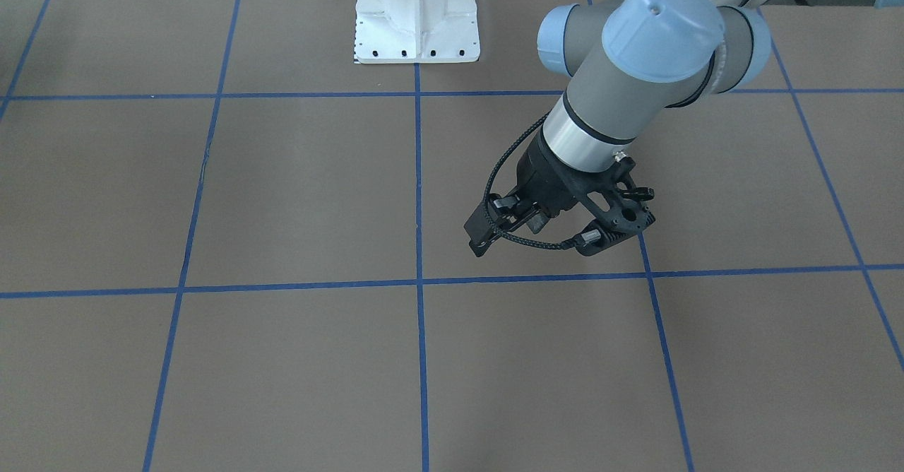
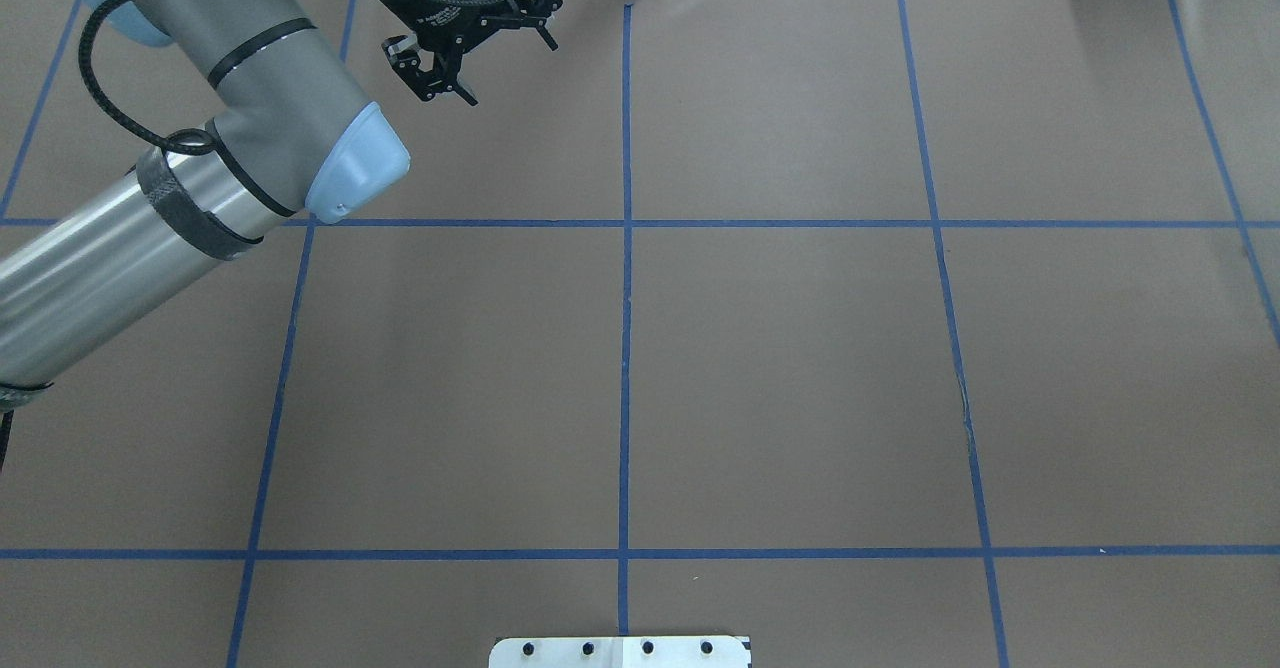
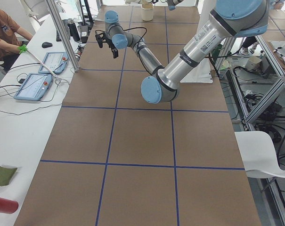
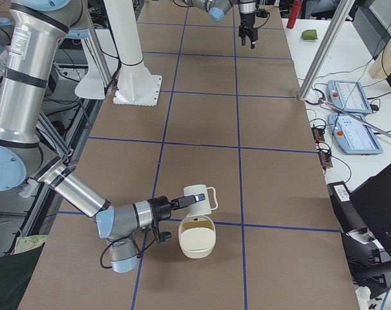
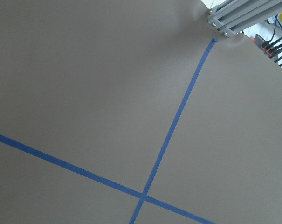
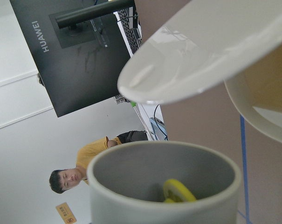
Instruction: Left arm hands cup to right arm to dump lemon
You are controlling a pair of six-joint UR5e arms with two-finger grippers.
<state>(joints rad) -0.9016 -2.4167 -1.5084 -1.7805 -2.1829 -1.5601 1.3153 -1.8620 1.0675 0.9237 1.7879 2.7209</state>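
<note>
1. The left arm (image 2: 250,78) carries the left gripper (image 2: 450,88) with its jaws spread and nothing between them, well apart from the white bowl (image 4: 196,240). The hand-over is judged complete.
2. The right arm (image 4: 75,190) brings the right gripper (image 4: 182,202) against the cup (image 4: 200,199), just beside the white bowl. It is clamped.
3. The lemon (image 6: 178,191) lies inside the cup. 1 step remains: tip the cup and dump the lemon.

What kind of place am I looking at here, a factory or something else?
Most likely a robotics research lab, not a factory: the left arm and right arm reach over a table gridded with blue tape, with control pendants and an operator alongside.
</note>
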